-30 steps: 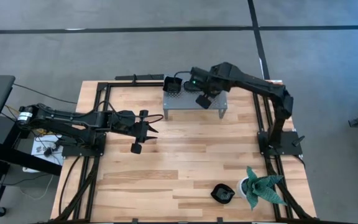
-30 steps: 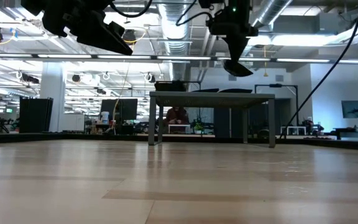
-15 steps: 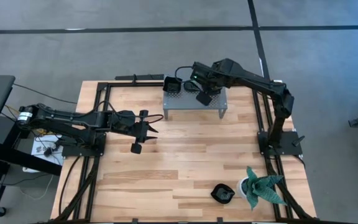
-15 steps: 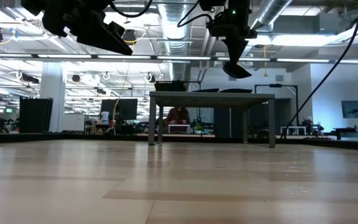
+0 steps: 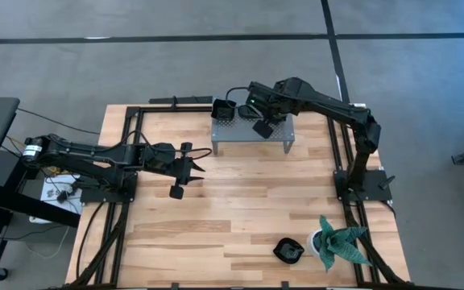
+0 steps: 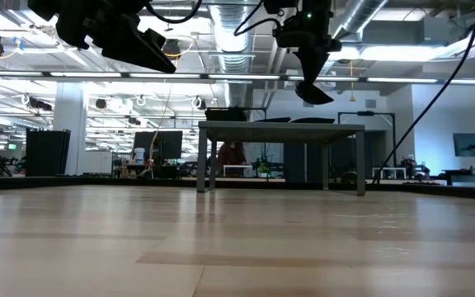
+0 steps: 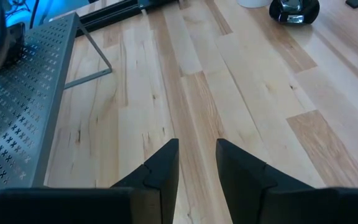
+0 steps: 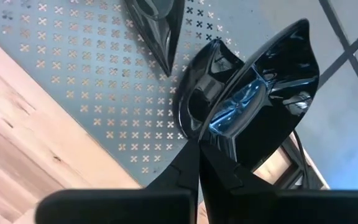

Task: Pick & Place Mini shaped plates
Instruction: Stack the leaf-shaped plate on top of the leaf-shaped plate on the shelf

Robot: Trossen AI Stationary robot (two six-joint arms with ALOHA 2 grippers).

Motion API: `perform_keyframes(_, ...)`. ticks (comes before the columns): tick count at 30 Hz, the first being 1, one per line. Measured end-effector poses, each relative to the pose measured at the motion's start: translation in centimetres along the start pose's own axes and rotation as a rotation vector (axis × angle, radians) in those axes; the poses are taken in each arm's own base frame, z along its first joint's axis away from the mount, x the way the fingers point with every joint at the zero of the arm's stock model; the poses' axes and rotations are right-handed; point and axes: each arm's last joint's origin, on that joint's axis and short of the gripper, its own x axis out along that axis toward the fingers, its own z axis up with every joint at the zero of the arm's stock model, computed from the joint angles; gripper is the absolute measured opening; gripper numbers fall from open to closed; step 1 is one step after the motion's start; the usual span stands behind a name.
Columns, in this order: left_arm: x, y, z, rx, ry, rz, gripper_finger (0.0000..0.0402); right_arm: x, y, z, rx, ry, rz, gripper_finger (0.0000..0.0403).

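The right gripper point(image 8: 197, 155) clamps the rim of a glossy black teardrop plate point(image 8: 253, 106), its jaws closed on the edge so the dish hangs tilted above the grey perforated shelf point(image 8: 73, 68), apparently ready to be set down there. On the shelf just beyond it lies another pointed plate point(image 8: 157, 22); a square plate point(image 5: 223, 109) sits at the shelf's left end. Well away from the shelf, near the green plant point(image 5: 341, 242), more plates wait in a small stack point(image 5: 289, 250). The left gripper point(image 7: 196, 163) hovers, jaws apart and empty, over bare wood in front of the shelf.
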Motion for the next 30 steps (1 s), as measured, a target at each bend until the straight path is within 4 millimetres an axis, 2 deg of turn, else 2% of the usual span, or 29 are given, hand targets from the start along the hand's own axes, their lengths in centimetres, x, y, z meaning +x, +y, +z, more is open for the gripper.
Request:
perform_keyframes(6,0.0,0.0,0.0,-0.007,0.0,0.0,0.0108,1.6,1.0,0.3,-0.039,0.065,-0.016,0.0)
perform_keyframes(9,0.0,0.0,0.0,-0.008,0.0,0.0,0.0108,2.3,1.8,0.6,-0.082,0.063,-0.079,0.0)
perform_keyframes(23,0.4,-0.4,-1.1,-0.007,0.024,-0.009,0.0108,3.3,-0.1,0.9,-0.06,0.125,-0.055,0.0004)
perform_keyframes(30,0.4,-0.4,-1.1,-0.007,0.018,-0.007,0.0108,3.3,-0.1,1.1,-0.106,0.103,-0.048,0.0048)
